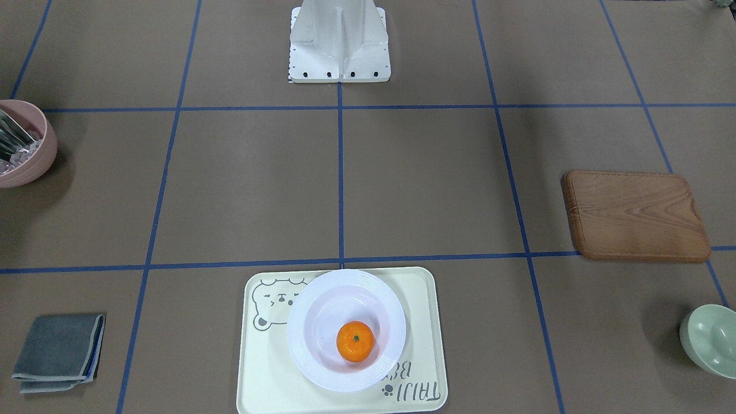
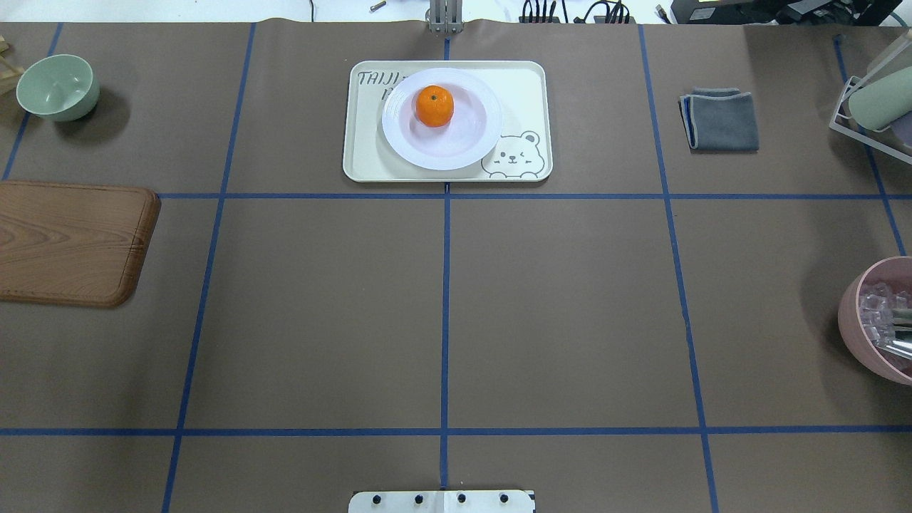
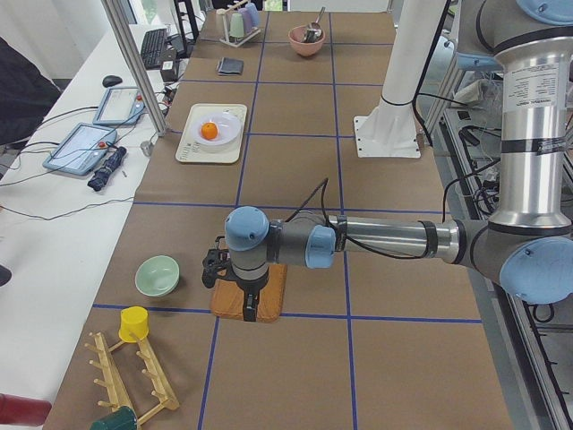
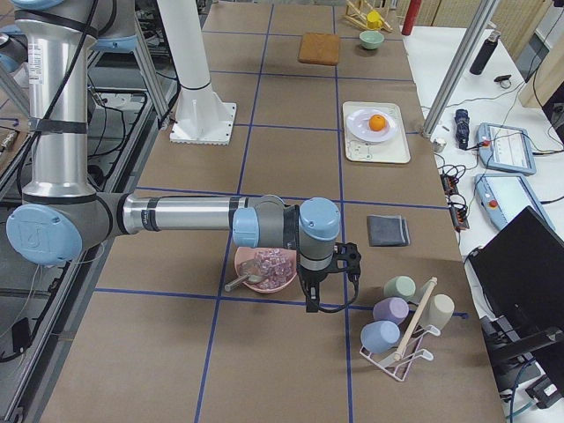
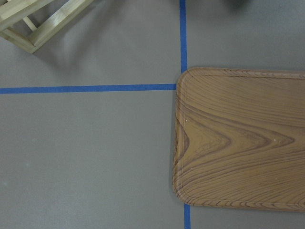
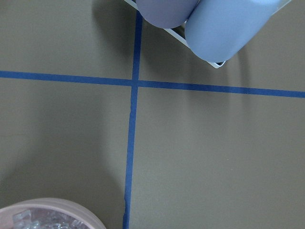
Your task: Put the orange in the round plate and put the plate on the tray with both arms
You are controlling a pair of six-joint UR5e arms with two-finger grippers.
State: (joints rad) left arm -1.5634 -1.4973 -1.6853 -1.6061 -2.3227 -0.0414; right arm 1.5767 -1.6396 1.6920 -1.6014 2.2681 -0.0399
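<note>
The orange (image 1: 355, 341) (image 2: 434, 105) lies inside the white round plate (image 1: 313, 313) (image 2: 467, 135). The plate stands on the cream bear tray (image 1: 270, 374) (image 2: 520, 85) at the table's far middle. Neither arm is near them. The left gripper (image 3: 251, 313) hangs over the wooden board at the table's left end, and I cannot tell whether it is open or shut. The right gripper (image 4: 313, 302) hangs beside the pink bowl at the right end, and I cannot tell its state either. Both wrist views show the table and things on it, with no fingers in them.
A wooden board (image 2: 68, 242) and a pale green bowl (image 2: 57, 87) lie on the left. A folded grey cloth (image 2: 721, 119), a pink bowl (image 2: 876, 320) of clear pieces and a cup rack (image 4: 401, 322) are on the right. The white robot base (image 1: 339, 46) stands centrally.
</note>
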